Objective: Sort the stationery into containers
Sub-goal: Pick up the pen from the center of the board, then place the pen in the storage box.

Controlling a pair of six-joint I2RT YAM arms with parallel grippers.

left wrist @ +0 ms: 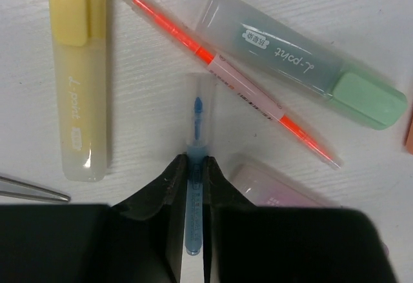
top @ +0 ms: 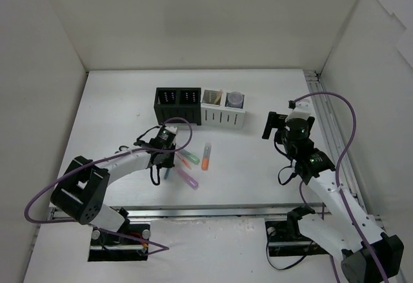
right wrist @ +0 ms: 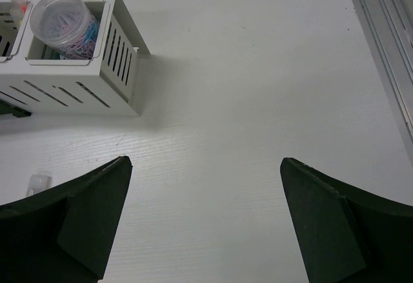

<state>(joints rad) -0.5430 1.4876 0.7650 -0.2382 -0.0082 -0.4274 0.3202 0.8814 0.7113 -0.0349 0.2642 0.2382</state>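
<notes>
My left gripper (left wrist: 197, 162) is shut on a thin blue pen (left wrist: 197, 112) that lies on the table; in the top view it (top: 164, 159) is low over the pile of stationery. Around the pen lie a yellow marker (left wrist: 77, 77), a thin red pen (left wrist: 226, 77), a green marker (left wrist: 303, 57) and a pink-purple marker (left wrist: 277, 186). An orange marker (top: 206, 156) lies to the right. The black organiser (top: 177, 104) and the white organiser (top: 224, 110) stand side by side behind. My right gripper (right wrist: 203, 167) is open and empty, right of the white organiser (right wrist: 84, 83).
A clear round box of paper clips (right wrist: 61, 15) sits in the white organiser's right compartment. A thin metal tip (left wrist: 32, 189) shows at the left of the left wrist view. White walls surround the table; a rail (top: 329, 122) runs along its right edge.
</notes>
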